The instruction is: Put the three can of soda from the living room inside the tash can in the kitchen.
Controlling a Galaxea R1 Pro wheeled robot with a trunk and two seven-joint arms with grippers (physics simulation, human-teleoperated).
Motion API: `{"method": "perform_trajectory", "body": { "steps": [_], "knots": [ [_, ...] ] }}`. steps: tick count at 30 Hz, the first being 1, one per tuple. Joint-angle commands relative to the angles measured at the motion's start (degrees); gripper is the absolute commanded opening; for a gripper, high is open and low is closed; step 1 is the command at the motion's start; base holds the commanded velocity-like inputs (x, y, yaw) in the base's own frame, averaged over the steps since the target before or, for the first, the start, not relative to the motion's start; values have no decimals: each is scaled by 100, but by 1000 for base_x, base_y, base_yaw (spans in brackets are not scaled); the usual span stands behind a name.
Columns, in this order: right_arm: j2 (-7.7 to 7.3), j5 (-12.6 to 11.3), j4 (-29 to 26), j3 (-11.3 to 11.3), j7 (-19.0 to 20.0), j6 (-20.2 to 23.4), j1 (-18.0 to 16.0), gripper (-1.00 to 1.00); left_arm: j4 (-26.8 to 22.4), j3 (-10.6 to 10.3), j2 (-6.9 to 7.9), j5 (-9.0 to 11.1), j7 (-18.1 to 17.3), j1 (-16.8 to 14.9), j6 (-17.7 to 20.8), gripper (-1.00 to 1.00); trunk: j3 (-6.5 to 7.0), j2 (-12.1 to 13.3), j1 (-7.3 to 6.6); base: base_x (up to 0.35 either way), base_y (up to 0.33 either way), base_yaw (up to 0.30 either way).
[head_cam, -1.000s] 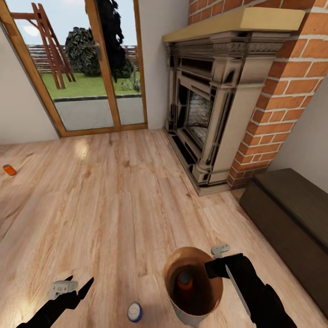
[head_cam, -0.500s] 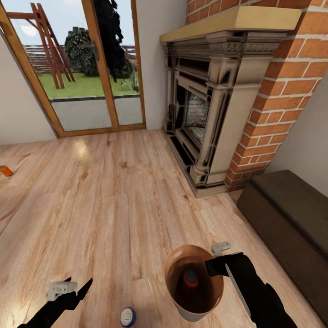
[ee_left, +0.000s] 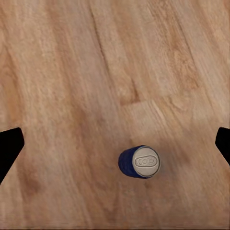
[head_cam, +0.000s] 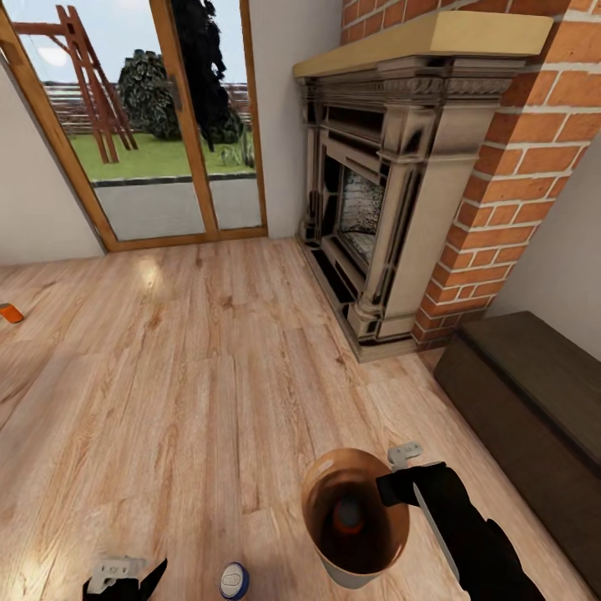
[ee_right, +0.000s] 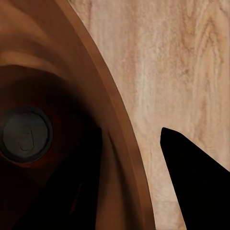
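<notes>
Tash can [head_cam: 355,517] held by rim in right hand [head_cam: 399,486], carried along so cans can be dropped in. Orange can [head_cam: 348,516] seen inside. Blue can [ee_left: 139,162] upright on floor [head_cam: 209,376], under left hand [head_cam: 125,578], fingers spread wide, likely for grab. Second orange can [head_cam: 10,313] far off by window.

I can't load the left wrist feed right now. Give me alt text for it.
A dark blue soda can stands upright on the light wood plank floor, seen from above with its silver-grey top facing the camera. The left gripper's two black fingertips sit wide apart at opposite edges, with the can between them, untouched.
</notes>
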Motion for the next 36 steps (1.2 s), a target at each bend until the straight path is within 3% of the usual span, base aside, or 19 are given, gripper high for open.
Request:
{"method": "perform_trajectory", "body": {
  "steps": [1,9,16,25,36],
  "knots": [
    [1,-72,-1,1,-5,6,-1,-100,53,1,-10,-47,0,-9,-21,100,0,0,0,0,0,0],
    [5,-70,-32,1,-8,3,-1,-100,277,-195,-285,-248,-49,-40,-402,100,0,0,0,17,0,0],
    [2,-70,-93,-15,-15,3,-1,-100,299,-437,-319,-274,-69,-40,-468,100,-3,0,0,204,-16,0],
    [11,-70,-97,8,-17,3,-1,-100,300,-462,-322,-292,-66,-36,-473,100,-47,0,0,288,-26,0],
    [14,-66,-97,26,-17,3,-1,-100,301,-459,-330,-300,-40,-36,-466,100,-94,0,0,58,-1,0]
  ]
}}
